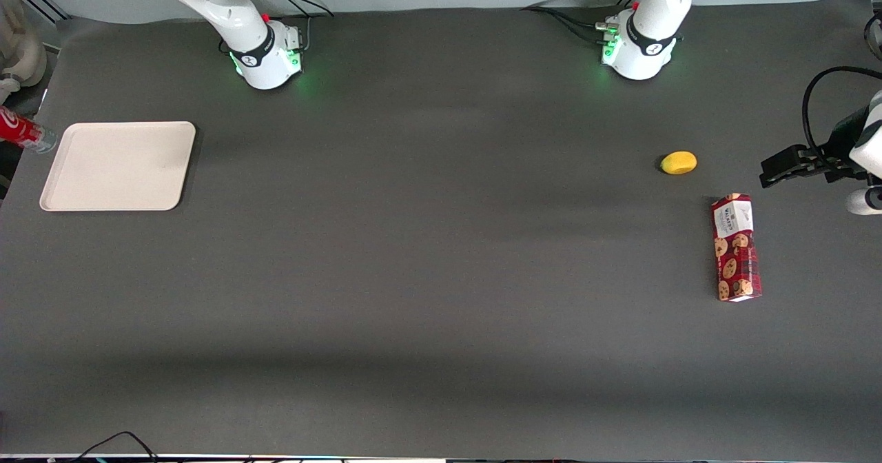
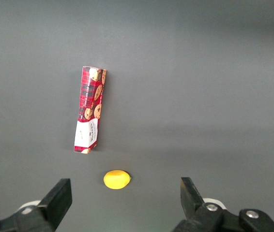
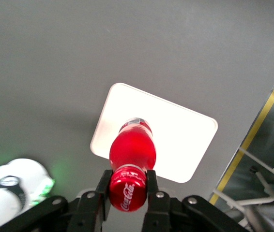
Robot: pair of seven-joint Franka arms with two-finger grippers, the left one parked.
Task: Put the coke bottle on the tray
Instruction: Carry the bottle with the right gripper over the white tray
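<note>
My gripper (image 3: 127, 182) is shut on the red cap of the coke bottle (image 3: 131, 151) and holds it hanging high above the table. In the right wrist view the bottle hangs over the cream-white tray (image 3: 185, 135). In the front view only the bottle's lower part (image 1: 22, 131) shows at the picture's edge, beside the tray (image 1: 117, 167), at the working arm's end of the table. The gripper itself is out of the front view.
A yellow lemon-like fruit (image 1: 679, 162) and a red cookie box (image 1: 736, 248) lie toward the parked arm's end of the table. The working arm's base (image 1: 265, 53) stands farther from the front camera than the tray. The table's edge with yellow tape (image 3: 253, 130) runs close to the tray.
</note>
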